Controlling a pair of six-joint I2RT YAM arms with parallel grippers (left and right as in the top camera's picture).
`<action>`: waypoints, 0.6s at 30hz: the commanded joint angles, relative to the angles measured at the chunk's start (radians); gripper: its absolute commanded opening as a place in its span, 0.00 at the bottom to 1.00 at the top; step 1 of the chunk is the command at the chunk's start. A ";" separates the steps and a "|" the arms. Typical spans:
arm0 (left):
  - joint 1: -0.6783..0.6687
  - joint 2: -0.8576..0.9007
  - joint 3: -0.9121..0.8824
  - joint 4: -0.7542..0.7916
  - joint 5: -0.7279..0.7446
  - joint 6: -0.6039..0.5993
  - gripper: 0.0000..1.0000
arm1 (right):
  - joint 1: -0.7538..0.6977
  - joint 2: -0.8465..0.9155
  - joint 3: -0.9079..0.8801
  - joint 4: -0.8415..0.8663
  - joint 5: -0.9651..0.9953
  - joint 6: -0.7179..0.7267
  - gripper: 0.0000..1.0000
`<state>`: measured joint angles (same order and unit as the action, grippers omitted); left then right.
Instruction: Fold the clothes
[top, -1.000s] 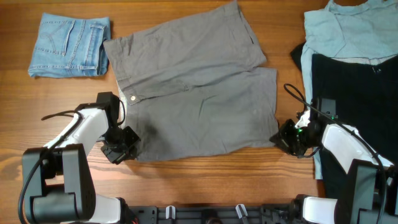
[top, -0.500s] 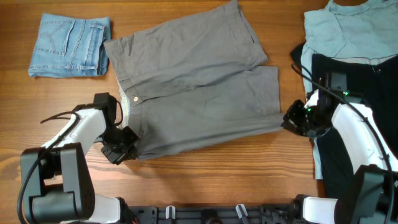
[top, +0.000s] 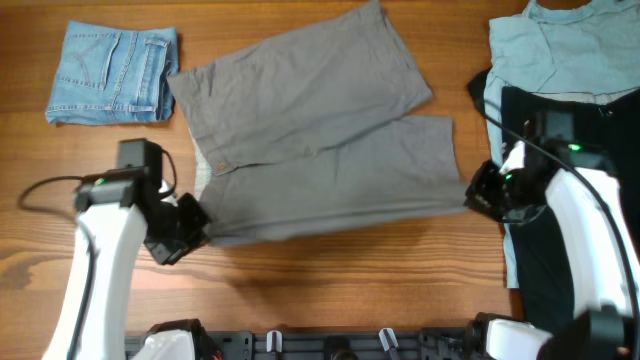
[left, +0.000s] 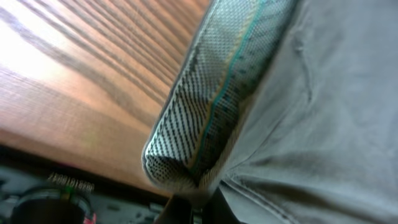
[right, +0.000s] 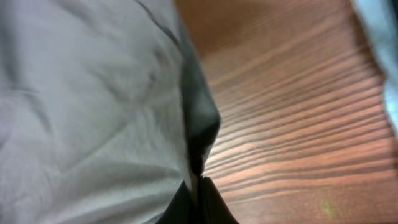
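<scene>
Two shorts (top: 320, 150) corners clamped: left end effector (top: 188, 228), right end effector (top: 479, 196) (near edge).

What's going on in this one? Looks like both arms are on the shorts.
Both arms are holding the grey shorts, which lie spread across the table. The left gripper pinches the near waistband corner and the right gripper pinches the near leg hem. That near edge looks slightly raised, and no fold has been made yet. Folded jeans sit at the far left, and a pale shirt and a dark garment wait at the right.
</scene>
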<state>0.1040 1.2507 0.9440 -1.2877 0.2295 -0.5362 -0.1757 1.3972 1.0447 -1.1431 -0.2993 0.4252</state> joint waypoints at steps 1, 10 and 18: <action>0.012 -0.156 0.119 -0.093 -0.162 -0.004 0.04 | -0.017 -0.123 0.187 -0.051 0.128 -0.023 0.04; 0.012 -0.303 0.249 -0.217 -0.220 -0.050 0.04 | -0.017 -0.157 0.514 -0.197 0.192 -0.003 0.04; 0.012 -0.293 0.253 -0.124 -0.261 -0.082 0.04 | -0.016 -0.122 0.534 -0.002 0.168 0.054 0.04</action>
<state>0.1116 0.9459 1.1843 -1.4628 0.0559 -0.5896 -0.1871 1.2438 1.5501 -1.2209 -0.1883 0.4419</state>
